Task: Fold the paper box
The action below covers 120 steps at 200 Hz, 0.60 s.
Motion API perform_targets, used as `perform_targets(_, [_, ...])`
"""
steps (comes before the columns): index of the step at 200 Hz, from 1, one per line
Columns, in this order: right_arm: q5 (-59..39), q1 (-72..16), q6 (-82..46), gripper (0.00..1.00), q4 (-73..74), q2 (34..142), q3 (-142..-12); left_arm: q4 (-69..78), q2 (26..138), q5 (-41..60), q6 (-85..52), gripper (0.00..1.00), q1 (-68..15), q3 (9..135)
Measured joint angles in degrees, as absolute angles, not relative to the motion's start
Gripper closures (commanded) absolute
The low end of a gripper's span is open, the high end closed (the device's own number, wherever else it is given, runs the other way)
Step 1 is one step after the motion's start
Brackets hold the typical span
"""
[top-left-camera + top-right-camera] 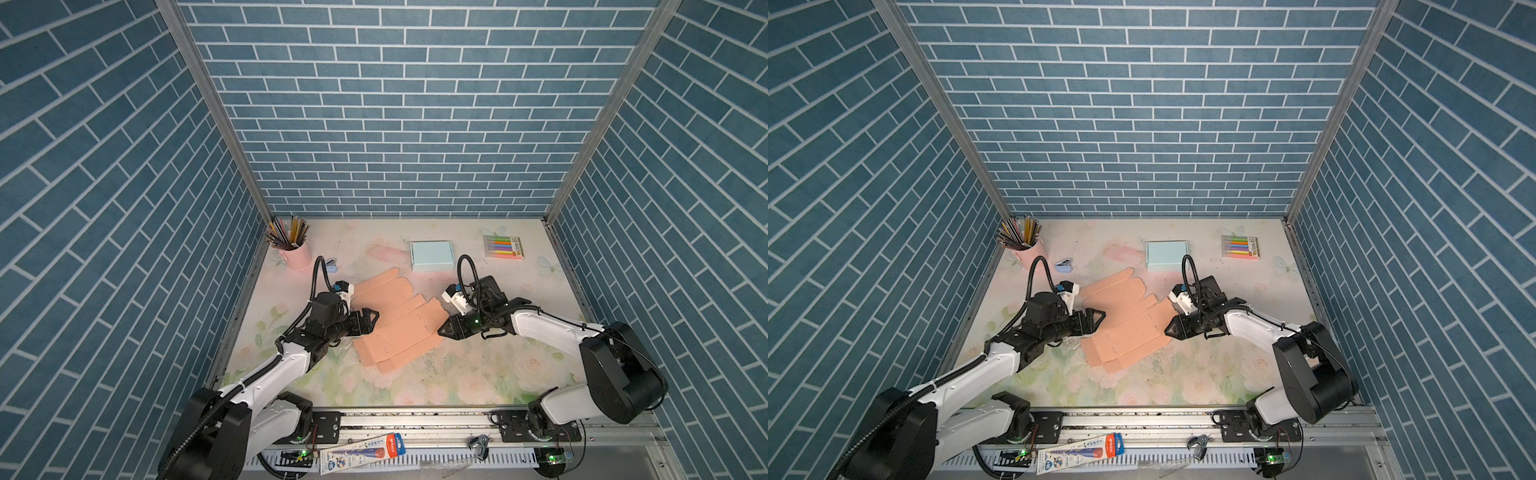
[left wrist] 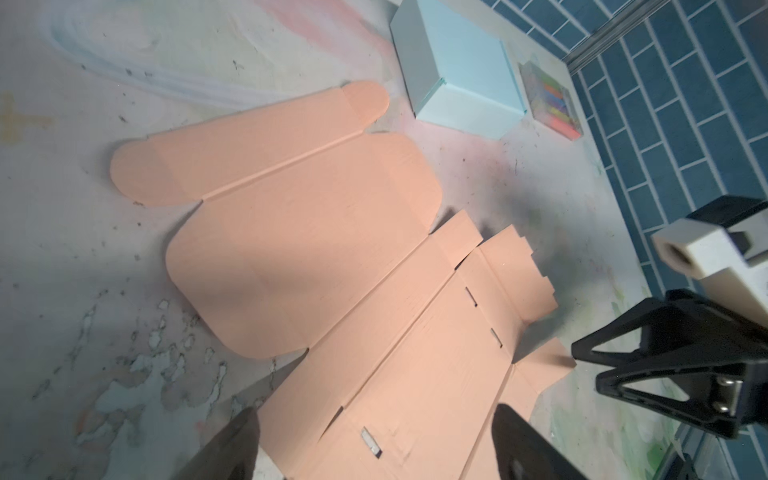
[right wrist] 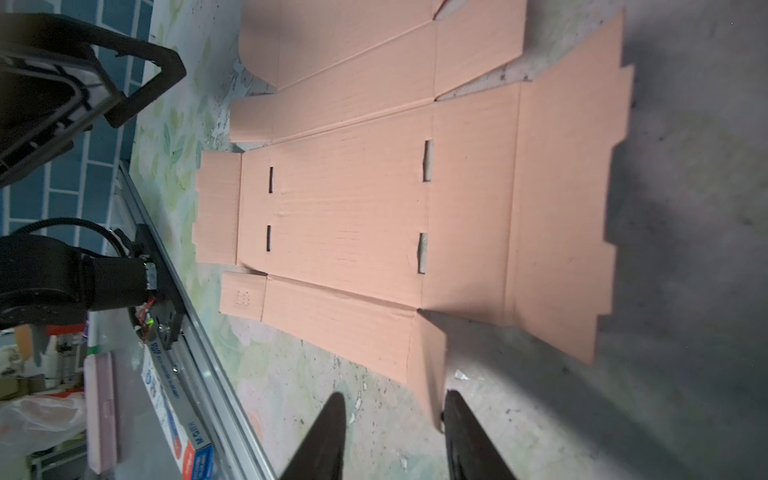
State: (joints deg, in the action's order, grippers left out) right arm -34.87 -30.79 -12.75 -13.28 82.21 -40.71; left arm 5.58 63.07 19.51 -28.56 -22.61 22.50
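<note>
Now, left jaws: spread at box (image 1: pixel 399 328) edge.
Right jaws: parted, flap (image 3: pixel 430 361) perhaps loose.
Risk: unheld flap springs flat.

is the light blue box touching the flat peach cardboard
Apart. The left wrist view shows bare table between the light blue box and the rounded tab of the peach cardboard.

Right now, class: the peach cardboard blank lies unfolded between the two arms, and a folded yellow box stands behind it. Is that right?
No: the folded box behind the peach cardboard blank is pale blue, not yellow, as both top views show. The rest holds.
</note>
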Motion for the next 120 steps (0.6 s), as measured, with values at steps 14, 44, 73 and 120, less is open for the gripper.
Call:
perform_targets(14, [-34.0,-30.8,-13.6,0.44,-13.1,79.7,-40.1,5.4,64.1,18.9,-28.6,0.12,-23.6,21.9])
perform_targets(44, [-31.7,-30.8,-15.9,0.43,-12.2,73.9,-38.4,5.5,67.5,17.7,-28.6,0.12,-24.8,21.4])
perform_targets(73, [-29.8,-30.8,-18.2,0.43,-11.3,71.3,-36.1,6.3,70.3,17.1,-28.6,0.12,-25.8,21.2])
perform_targets(120, [-28.3,-30.8,-19.3,0.44,-11.2,70.9,-35.3,7.0,70.4,16.8,-28.6,0.12,-27.0,20.9])
